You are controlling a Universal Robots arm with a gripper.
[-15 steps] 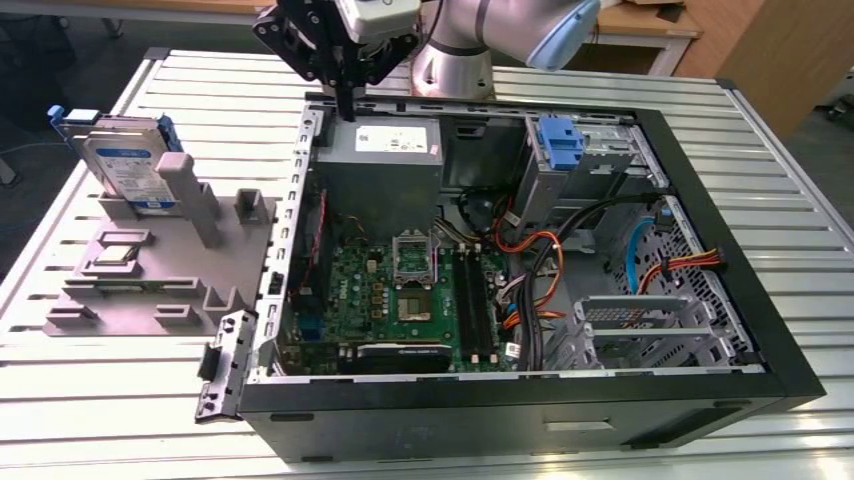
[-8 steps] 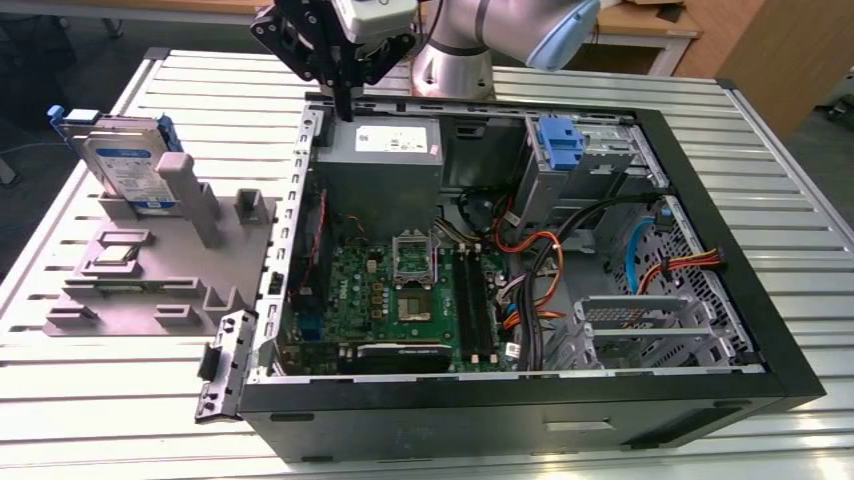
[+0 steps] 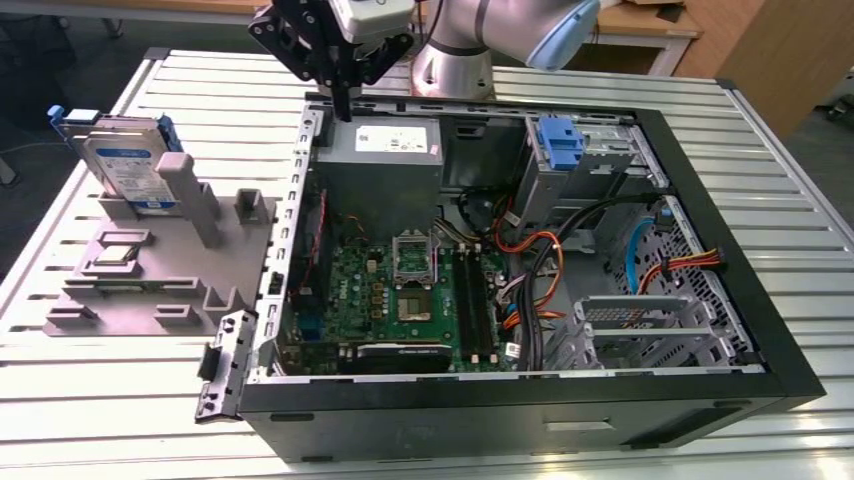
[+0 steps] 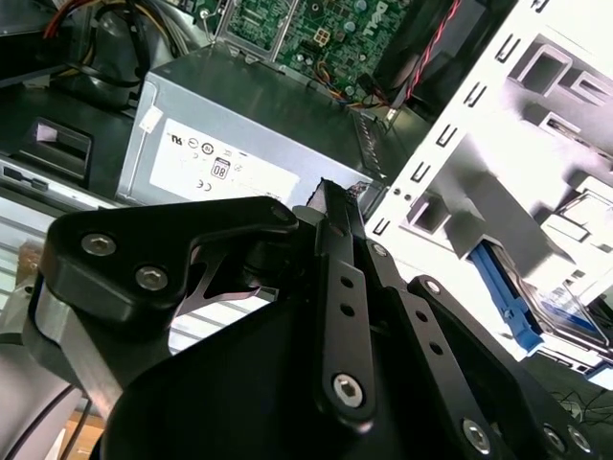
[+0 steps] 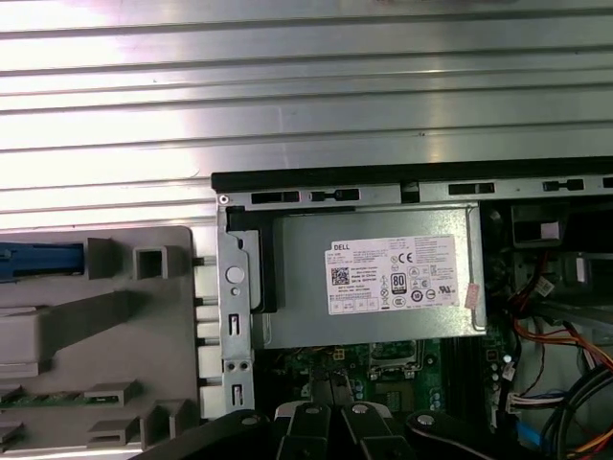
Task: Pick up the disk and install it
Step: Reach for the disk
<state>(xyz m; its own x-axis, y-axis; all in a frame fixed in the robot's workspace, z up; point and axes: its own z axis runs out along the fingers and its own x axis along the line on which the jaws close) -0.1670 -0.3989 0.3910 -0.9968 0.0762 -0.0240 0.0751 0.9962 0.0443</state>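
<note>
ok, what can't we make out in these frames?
- the disk: lower corner hidden behind a post of the grey fixture, exterior view; cut by the picture's edge, first wrist view.
- blue caddy: whether it holds a drive is hidden by the drive cage, exterior view.
- gripper: partly cut off by the picture's edge, first wrist view; its linkage blocks much of the second wrist view.

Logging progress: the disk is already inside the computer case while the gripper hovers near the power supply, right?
No. In the exterior view the disk stands in the grey holder outside the computer case, on the exterior view's left. The gripper does hover near the power supply.
</note>
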